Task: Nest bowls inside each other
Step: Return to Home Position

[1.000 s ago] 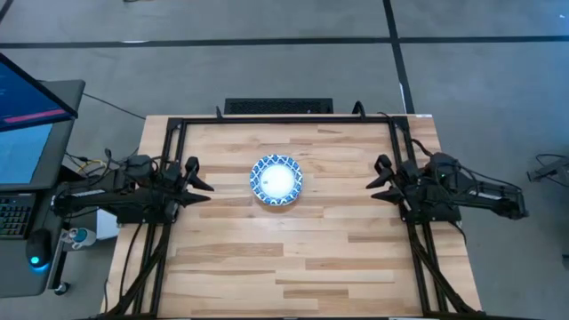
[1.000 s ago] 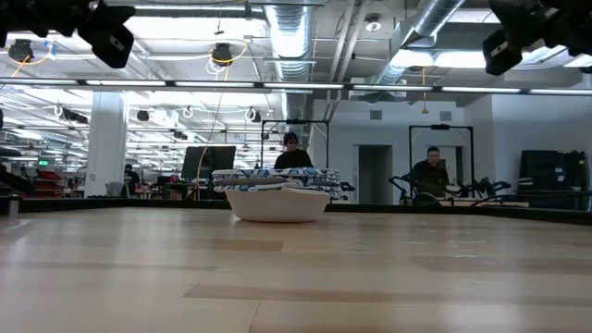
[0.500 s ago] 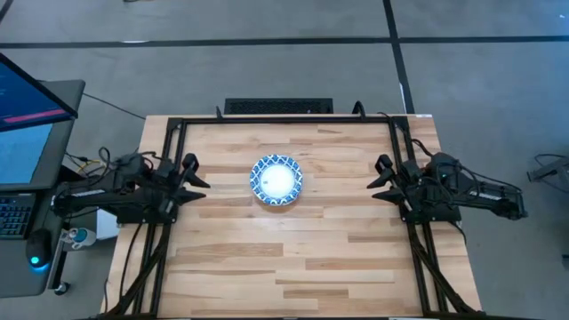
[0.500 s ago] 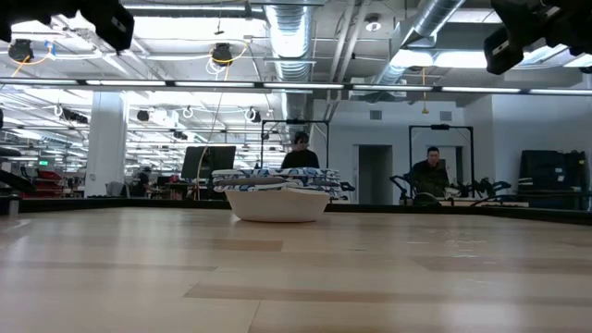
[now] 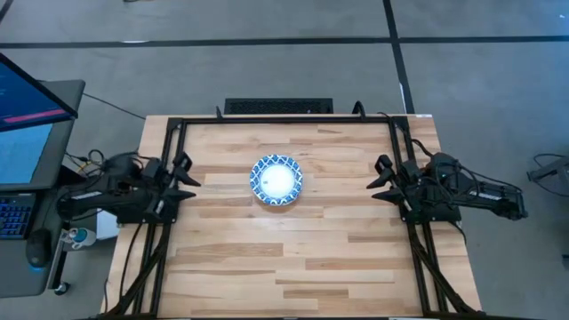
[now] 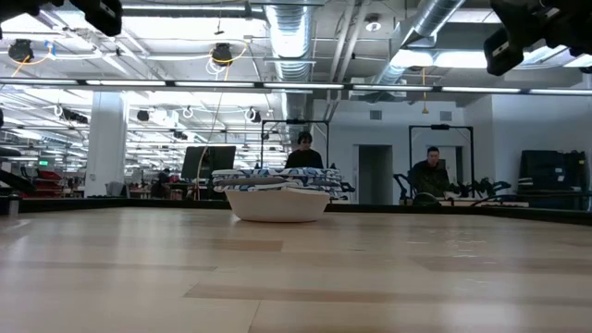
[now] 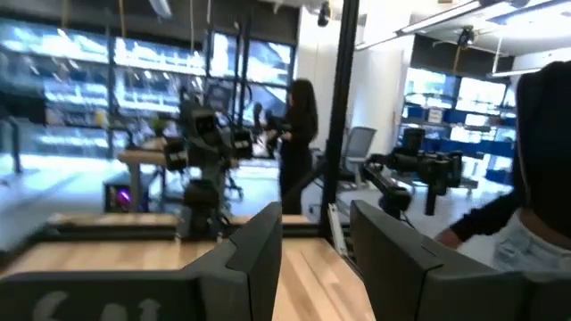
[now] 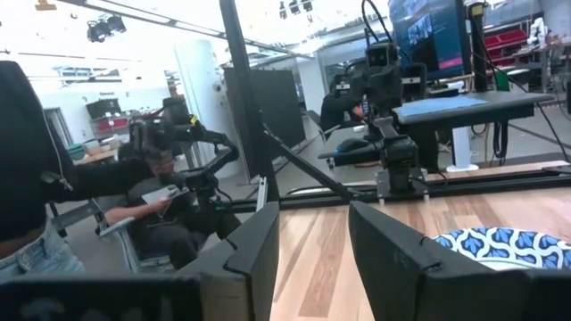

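Note:
The bowls (image 5: pixel 276 180) sit nested in one stack a little beyond the table's middle. From above they show a white centre and a blue-patterned rim. In the low view the bowls (image 6: pixel 276 193) show several rims one above another, and the lowest bowl's base rests on the wood. My left gripper (image 5: pixel 189 172) hangs open above the table's left edge, well left of the stack. My right gripper (image 5: pixel 377 179) hangs open at the right edge, facing the stack. The right wrist view catches the bowls (image 8: pixel 500 246) beyond my right gripper (image 8: pixel 314 214). The left wrist view shows my left gripper (image 7: pixel 317 214) and no bowl.
Black frame rails (image 5: pixel 174 133) run along the table's left, right and far edges. A monitor (image 5: pixel 31 116) and keyboard stand off the left edge. People (image 6: pixel 305 153) sit in the room beyond the far edge. Bare wood (image 5: pixel 284 258) lies between the stack and the near edge.
My left gripper has drawn back toward the table's left edge and risen, away from the bowls. It has stayed open. The stack and my right arm have kept still.

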Motion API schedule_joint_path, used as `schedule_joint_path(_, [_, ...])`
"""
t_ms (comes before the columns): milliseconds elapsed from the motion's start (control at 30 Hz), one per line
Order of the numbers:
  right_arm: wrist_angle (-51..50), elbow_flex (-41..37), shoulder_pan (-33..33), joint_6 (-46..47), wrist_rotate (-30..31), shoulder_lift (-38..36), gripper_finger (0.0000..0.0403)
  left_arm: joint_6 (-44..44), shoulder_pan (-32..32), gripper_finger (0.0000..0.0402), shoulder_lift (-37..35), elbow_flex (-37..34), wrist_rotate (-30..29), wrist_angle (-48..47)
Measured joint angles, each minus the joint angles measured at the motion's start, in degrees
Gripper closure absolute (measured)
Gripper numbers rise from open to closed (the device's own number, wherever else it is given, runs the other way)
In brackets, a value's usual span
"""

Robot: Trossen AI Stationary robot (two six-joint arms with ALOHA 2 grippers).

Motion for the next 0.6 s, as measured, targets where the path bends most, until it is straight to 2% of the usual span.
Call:
schedule_joint_path(133, [-0.05,0.00,0.00,0.02,0.00,0.00,0.0244,3.01,0.00,0.0276,-5.12,0.03,-3.46,-2.55])
schedule_joint_path(367, [-0.48,0.00,-0.01,0.02,-0.02,0.02,0.0244,1.52,-0.01,0.0276,-4.06,-0.23,-4.40,-5.53])
schedule_joint_path(600, [-0.67,0.00,0.00,0.02,-0.18,0.01,0.0244,8.83,-0.02,0.0276,-4.08,-0.31,-7.96,-4.59])
